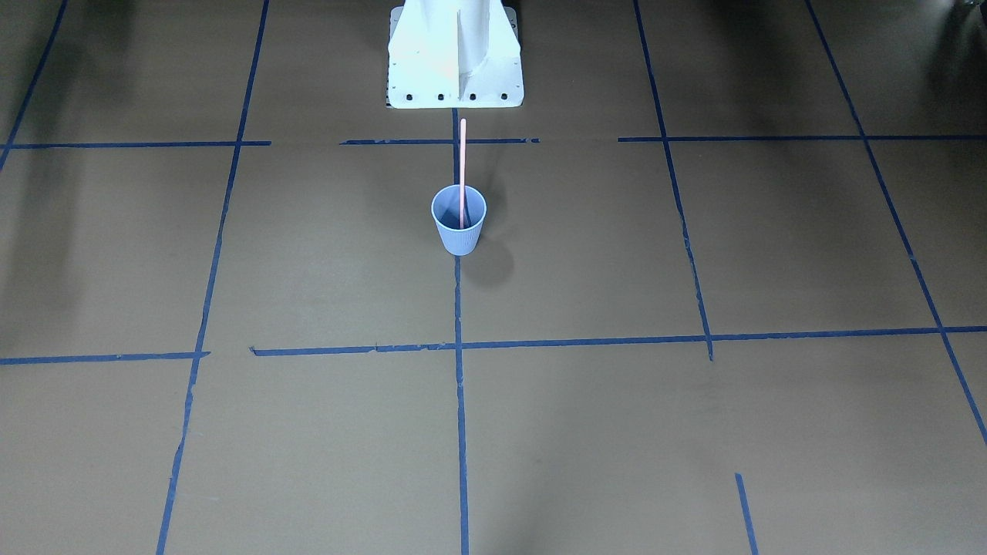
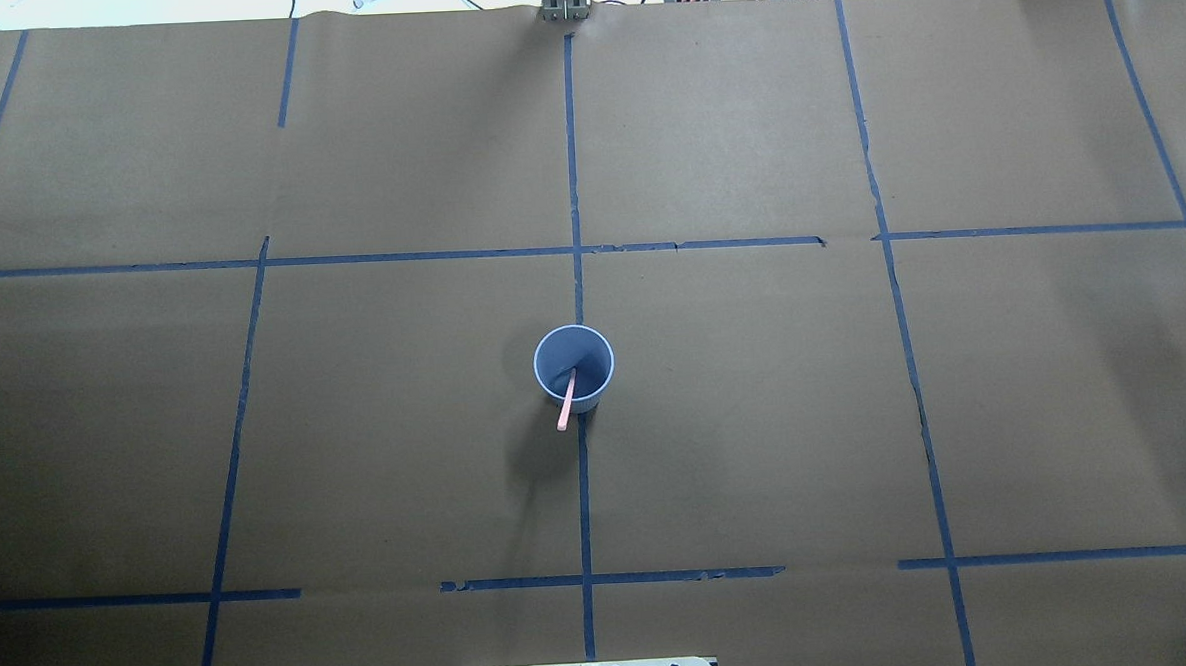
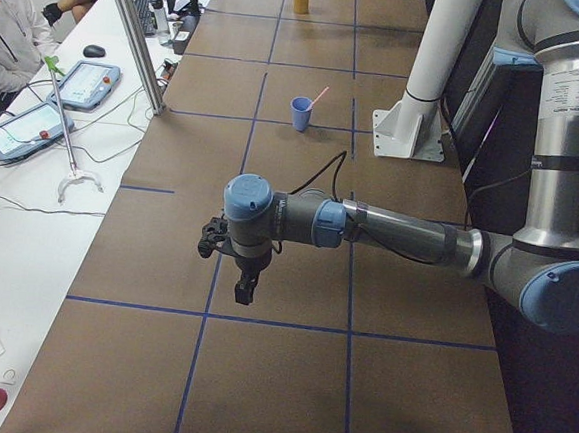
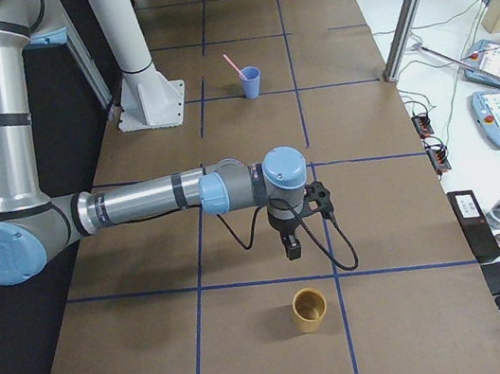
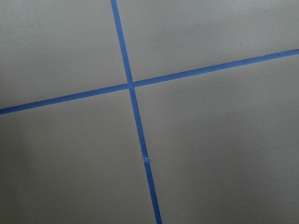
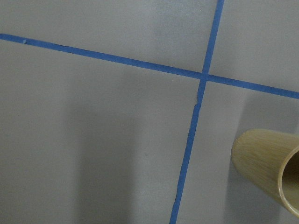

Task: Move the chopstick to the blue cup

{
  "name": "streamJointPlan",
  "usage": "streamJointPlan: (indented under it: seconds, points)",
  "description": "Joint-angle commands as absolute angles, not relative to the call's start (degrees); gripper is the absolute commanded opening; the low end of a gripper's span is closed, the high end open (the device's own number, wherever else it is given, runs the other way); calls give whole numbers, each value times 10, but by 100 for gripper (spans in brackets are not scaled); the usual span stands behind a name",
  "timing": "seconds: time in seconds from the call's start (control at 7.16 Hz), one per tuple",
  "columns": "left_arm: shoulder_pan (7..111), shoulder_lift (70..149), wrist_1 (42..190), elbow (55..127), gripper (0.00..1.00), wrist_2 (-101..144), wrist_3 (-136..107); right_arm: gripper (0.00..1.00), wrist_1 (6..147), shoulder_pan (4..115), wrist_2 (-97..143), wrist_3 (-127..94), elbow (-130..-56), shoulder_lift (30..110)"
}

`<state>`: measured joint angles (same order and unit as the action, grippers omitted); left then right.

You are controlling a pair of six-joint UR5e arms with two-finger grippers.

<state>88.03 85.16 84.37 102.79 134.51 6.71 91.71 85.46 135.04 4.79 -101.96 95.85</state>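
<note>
The blue cup (image 1: 459, 220) stands upright on the brown table, near the robot's base. It also shows in the overhead view (image 2: 574, 366) and in both side views (image 3: 301, 113) (image 4: 252, 81). One pale-pink chopstick (image 1: 463, 171) stands inside it and leans over the rim toward the base; the overhead view shows it too (image 2: 566, 404). My left gripper (image 3: 244, 291) hangs over the table far from the cup; I cannot tell if it is open or shut. My right gripper (image 4: 292, 248) hangs far from the cup as well; I cannot tell its state.
A tan bamboo cup (image 4: 309, 310) stands by my right gripper and shows in the right wrist view (image 6: 268, 168). The white robot base (image 1: 455, 58) is behind the blue cup. Blue tape lines cross the table. Operators and teach pendants (image 3: 84, 85) sit beside it.
</note>
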Motion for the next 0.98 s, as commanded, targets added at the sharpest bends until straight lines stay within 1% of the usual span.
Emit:
streamJointPlan:
  seconds: [0.0, 0.42, 0.84]
  points:
    - [881, 849, 845, 1016, 100, 1346, 65, 100, 915, 854, 1350, 47, -1015, 955]
    - [883, 848, 840, 1008, 100, 1343, 67, 100, 918, 853, 1349, 44, -1013, 947]
    - [883, 857, 842, 1016, 100, 1340, 66, 100, 915, 855, 1350, 47, -994, 939]
